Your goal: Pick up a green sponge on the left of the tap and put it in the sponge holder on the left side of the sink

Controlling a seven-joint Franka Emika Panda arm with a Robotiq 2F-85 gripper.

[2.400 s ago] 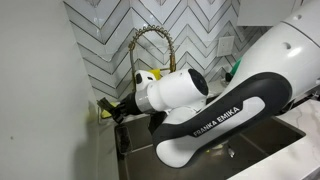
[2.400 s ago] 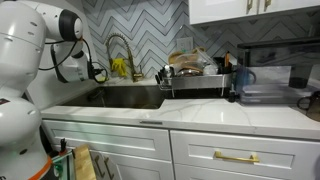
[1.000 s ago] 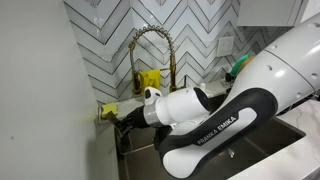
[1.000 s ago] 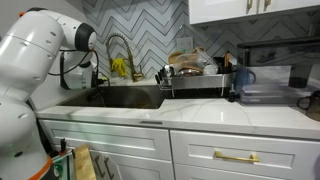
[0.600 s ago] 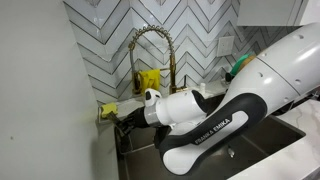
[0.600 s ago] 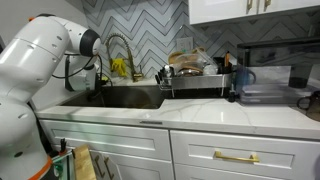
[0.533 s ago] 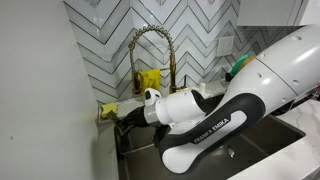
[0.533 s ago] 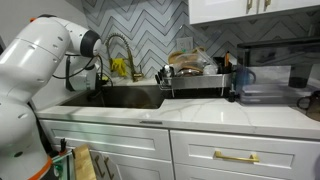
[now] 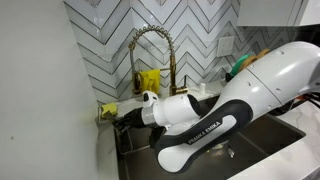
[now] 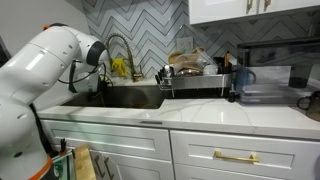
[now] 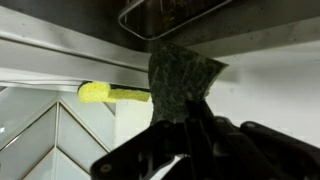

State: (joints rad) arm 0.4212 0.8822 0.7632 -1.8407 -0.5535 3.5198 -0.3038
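Sink corner left of tap (image 9: 150, 45): tool (image 11: 187, 122) clamped on green sponge (image 11: 185, 80); floppy pad could slip, missing sponge holder (image 11: 140, 27).

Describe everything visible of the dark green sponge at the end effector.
In the wrist view the green sponge is a thin, dark, mottled pad with a rough fibrous look and uneven corners. It sticks out from the end effector, which looks shut on it, close to a metal holder, with a yellow sponge beside it.
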